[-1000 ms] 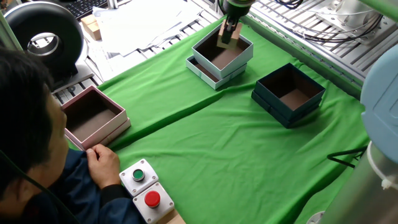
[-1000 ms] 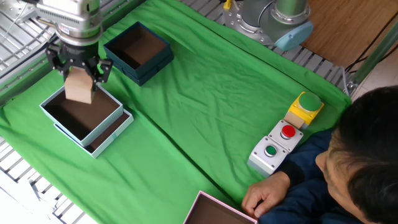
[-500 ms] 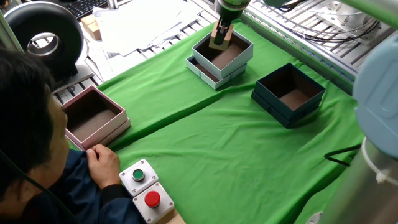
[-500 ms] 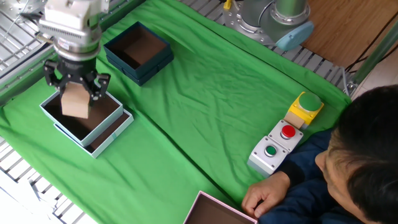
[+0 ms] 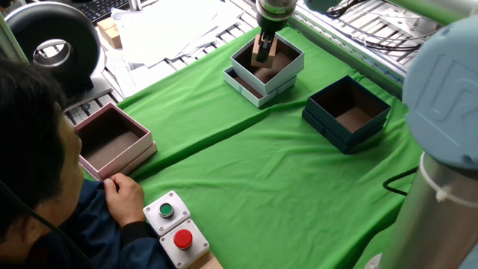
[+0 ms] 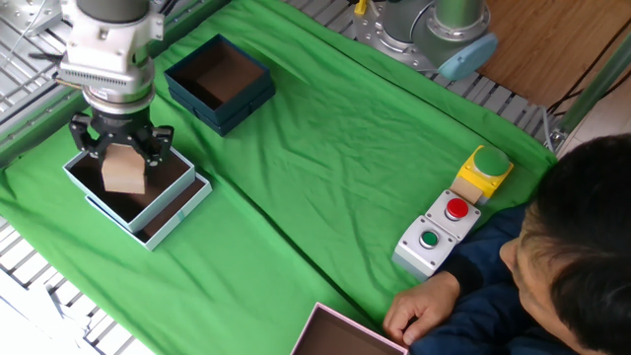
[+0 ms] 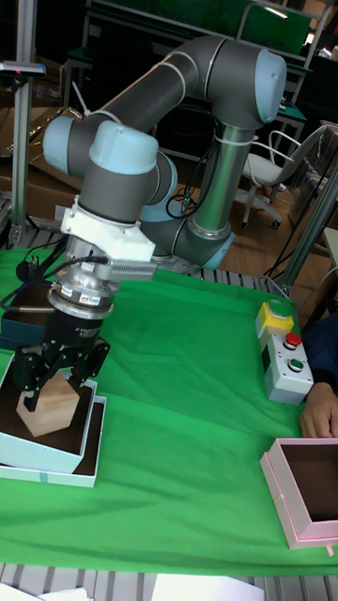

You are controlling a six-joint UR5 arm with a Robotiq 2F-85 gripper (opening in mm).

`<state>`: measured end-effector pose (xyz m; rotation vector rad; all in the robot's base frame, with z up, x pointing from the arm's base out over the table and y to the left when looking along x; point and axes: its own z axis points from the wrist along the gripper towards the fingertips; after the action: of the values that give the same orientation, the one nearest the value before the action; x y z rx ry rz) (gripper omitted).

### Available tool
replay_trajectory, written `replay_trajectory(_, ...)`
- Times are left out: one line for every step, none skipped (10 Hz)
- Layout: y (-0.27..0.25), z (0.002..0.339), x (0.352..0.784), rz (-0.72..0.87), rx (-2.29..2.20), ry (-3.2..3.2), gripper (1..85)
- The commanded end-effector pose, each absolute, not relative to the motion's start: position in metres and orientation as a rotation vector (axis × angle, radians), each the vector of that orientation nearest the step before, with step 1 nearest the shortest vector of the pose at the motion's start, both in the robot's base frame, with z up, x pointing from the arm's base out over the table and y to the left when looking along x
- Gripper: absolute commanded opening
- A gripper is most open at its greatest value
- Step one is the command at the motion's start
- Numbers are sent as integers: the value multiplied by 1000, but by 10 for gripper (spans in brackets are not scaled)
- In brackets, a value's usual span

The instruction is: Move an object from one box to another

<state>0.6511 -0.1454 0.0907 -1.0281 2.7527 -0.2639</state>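
My gripper is beginning to open around the light tan wooden cube, one finger on each side. The cube hangs low inside the white box with pale blue trim, at about rim height; whether it touches the brown floor I cannot tell. In the tall fixed view the cube sits tilted between the fingers, over the white box. The dark teal box stands apart to the right of the white box and shows only its brown inside.
A dusty pink box stands at the table's left front, beside a person's hand. A grey button box with green and red buttons lies by the front edge. Next to the button box stands a yellow one. Papers lie beyond the cloth.
The gripper has gone down with the cube, from above the white box's rim to inside the box. Its grip has begun to open.
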Motion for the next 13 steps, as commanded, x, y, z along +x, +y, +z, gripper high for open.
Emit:
replay_trajectory(-146, 88, 655, -235, -1145, 2711, 760)
replay_trajectory(-147, 89, 656, -243, -1155, 2702, 800)
replay_trajectory(-146, 89, 655, -232, -1161, 2704, 823)
replay_trajectory(-148, 89, 655, -237, -1180, 2701, 840)
replay_trajectory(-150, 90, 652, -240, -1192, 2710, 850)
replay_trajectory(-151, 90, 651, -246, -1200, 2711, 850)
replay_trajectory(-150, 90, 650, -240, -1200, 2713, 850)
replay_trajectory(-148, 90, 648, -225, -1201, 2719, 850)
replay_trajectory(-146, 91, 636, -183, -1186, 2764, 827)
replay_trajectory(-150, 98, 618, -165, -1140, 2841, 690)
replay_trajectory(-153, 112, 585, -139, -1007, 2978, 447)
replay_trajectory(-161, 128, 564, -174, -886, 3054, 127)
replay_trajectory(-158, 140, 546, -147, -785, 3105, 10)
